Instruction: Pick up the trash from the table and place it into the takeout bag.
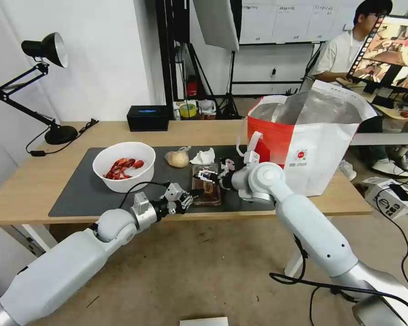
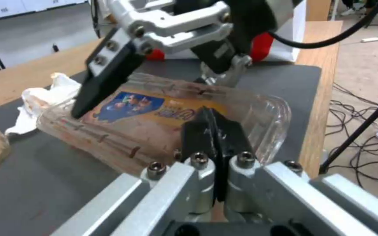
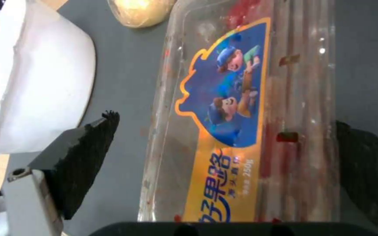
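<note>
Clear plastic tray [image 3: 250, 124] on the dark mat [image 1: 77, 194], blue-and-yellow cartoon label reading "250g", right gripper [image 3: 224, 164] spread wide astride it, left gripper [image 2: 215, 131] pressed closed against its near edge, takeout bag [image 1: 313, 149] beyond the right gripper.

Black desk lamp [image 1: 45, 50] at 10 o'clock, base by far-left worktop corner. Black box [image 1: 148, 117] with blue mark at 11, back edge. Monitor [image 1: 392, 50] at 2. Tripod [image 1: 229, 90] at 12 behind.
</note>
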